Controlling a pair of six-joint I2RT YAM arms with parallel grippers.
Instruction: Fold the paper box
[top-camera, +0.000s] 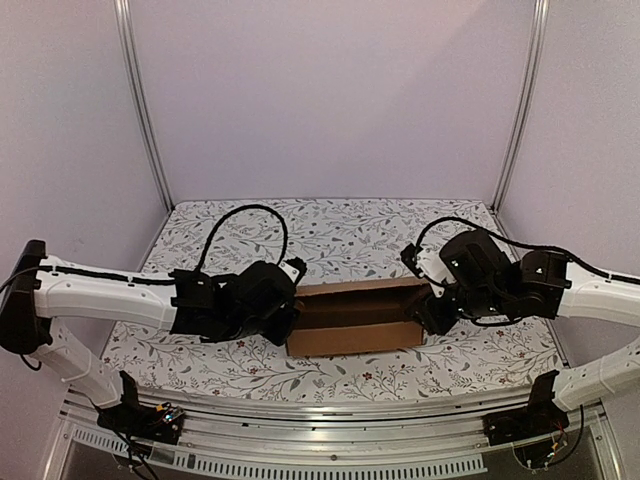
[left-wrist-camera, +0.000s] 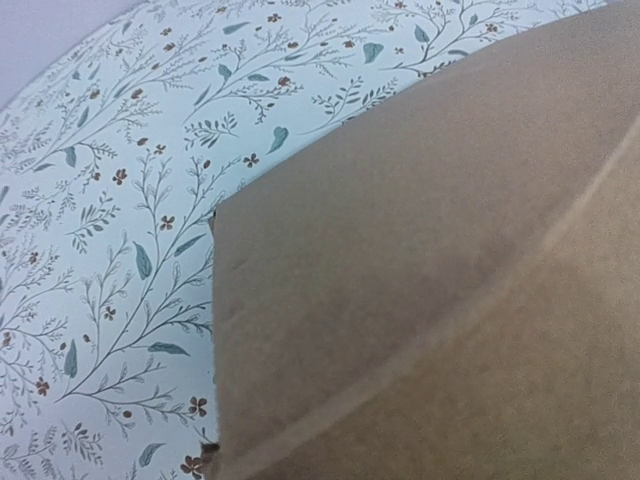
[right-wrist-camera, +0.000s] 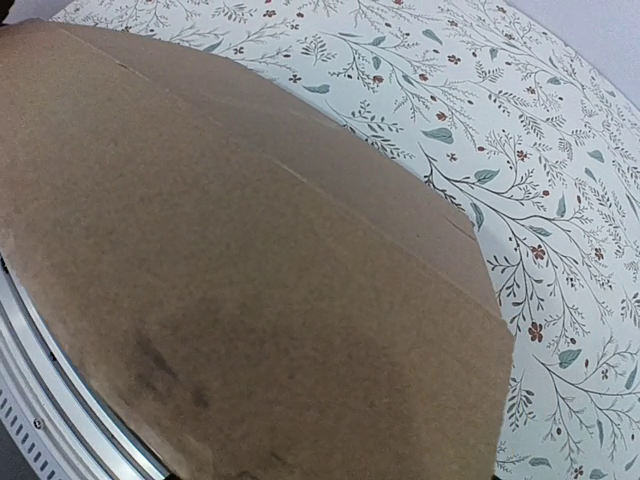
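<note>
i'm watching the paper box (top-camera: 355, 320) sitting on the floral table cover (top-camera: 340, 230), near the front edge and between the two arms, with its long side running left to right. in the top view it's reading as a shallow trough with its walls partly raised. the left gripper (top-camera: 287, 305) is sitting against the box's left end and the right gripper (top-camera: 432, 310) against its right end, and both seem to be touching cardboard. i cannot tell whether either one is open or clamped, because both wrist cameras are filling with brown board and showing no fingers. a crease line is running diagonally across the left wrist view.

judging from this, i'm folding the long lid panel over the box. to do it well, i'm planning on moving both ends evenly so the box isn't sliding sideways, pushing along the creases rather than across them, and going slowly so the thin board isn't buckling. i'm also minding the metal rail (right-wrist-camera: 60, 400) showing just beside the board in the right wrist view.
</note>
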